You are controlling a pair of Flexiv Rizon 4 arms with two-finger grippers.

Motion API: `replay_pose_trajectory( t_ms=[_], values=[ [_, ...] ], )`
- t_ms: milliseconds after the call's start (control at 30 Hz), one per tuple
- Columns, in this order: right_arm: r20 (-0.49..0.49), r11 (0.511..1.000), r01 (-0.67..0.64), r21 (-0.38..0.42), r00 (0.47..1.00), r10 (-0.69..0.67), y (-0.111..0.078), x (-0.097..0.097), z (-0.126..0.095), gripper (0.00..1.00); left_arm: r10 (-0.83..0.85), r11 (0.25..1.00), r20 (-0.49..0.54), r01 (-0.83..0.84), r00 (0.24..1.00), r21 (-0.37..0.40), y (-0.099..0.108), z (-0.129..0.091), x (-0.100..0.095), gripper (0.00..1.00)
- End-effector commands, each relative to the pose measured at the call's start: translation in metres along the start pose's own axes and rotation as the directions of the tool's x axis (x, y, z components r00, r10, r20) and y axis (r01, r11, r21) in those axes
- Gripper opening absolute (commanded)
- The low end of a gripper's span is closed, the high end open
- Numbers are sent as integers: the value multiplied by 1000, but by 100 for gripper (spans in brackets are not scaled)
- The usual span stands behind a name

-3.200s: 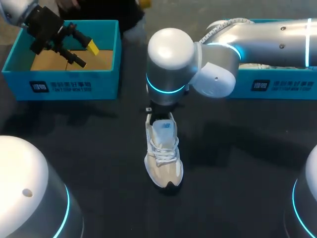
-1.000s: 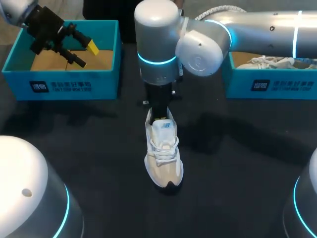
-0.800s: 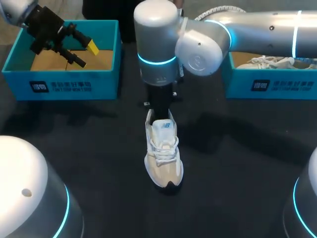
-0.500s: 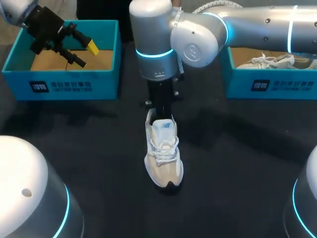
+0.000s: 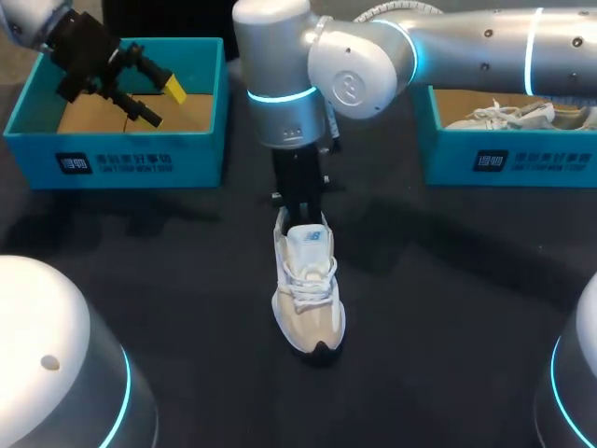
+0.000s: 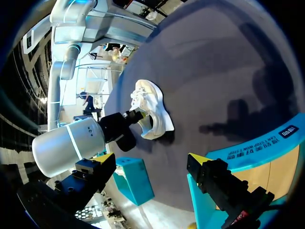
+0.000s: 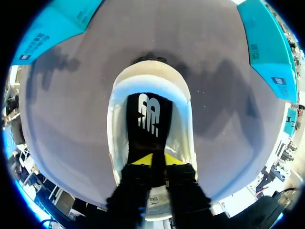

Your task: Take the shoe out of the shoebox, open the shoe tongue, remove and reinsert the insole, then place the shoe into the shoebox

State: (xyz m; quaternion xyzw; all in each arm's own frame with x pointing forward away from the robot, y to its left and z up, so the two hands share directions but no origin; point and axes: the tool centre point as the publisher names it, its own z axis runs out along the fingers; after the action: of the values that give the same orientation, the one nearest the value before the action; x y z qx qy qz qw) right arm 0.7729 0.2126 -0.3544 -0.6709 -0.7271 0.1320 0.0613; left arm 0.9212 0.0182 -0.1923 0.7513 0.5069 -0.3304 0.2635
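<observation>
At the far left, the left claw hangs over the left shoebox. Its two fingers are spread wide with nothing between them, and the box's bare cardboard floor shows beneath. The left wrist view shows the same wide gap between the yellow tips, with the shoe well ahead of them. In the middle of the dark tabletop the shoe, pale with white laces, stands upright on its sole outside both boxes. Its toe points toward the near edge and its heel toward the far side. The right arm comes in from the right, bends down and sets the right claw straight down at the shoe's heel opening. From the right wrist, its yellow tips stand almost together, pinching a narrow end of the dark insole, which bears a white logo and lies within the shoe's white collar. At the far right, the right shoebox holds a second pale shoe, well apart from the one on the tabletop.
</observation>
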Motion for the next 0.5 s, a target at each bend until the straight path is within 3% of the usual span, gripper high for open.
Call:
replay_pose_trajectory(
  t_ms=[33, 67, 100, 500],
  values=[
    [-5, 1000, 1, 2, 1000, -1, -4, -2, -2, 85, 1, 1000, -3, -1, 1000, 1, 0, 0, 0, 100],
    [-5, 1000, 3, 4, 1000, -3, -5, -2, -1, 98, 1, 1000, -3, -1, 1000, 1, 0, 0, 0, 100],
    [-8, 1000, 4, 6, 1000, -4, -6, -2, -2, 100, 1, 1000, -3, -1, 1000, 1, 0, 0, 0, 100],
    [-45, 1000, -29, 9, 999, 29, -6, -2, 1, 100, 1, 1000, -3, -1, 1000, 1, 0, 0, 0, 100]
  ],
)
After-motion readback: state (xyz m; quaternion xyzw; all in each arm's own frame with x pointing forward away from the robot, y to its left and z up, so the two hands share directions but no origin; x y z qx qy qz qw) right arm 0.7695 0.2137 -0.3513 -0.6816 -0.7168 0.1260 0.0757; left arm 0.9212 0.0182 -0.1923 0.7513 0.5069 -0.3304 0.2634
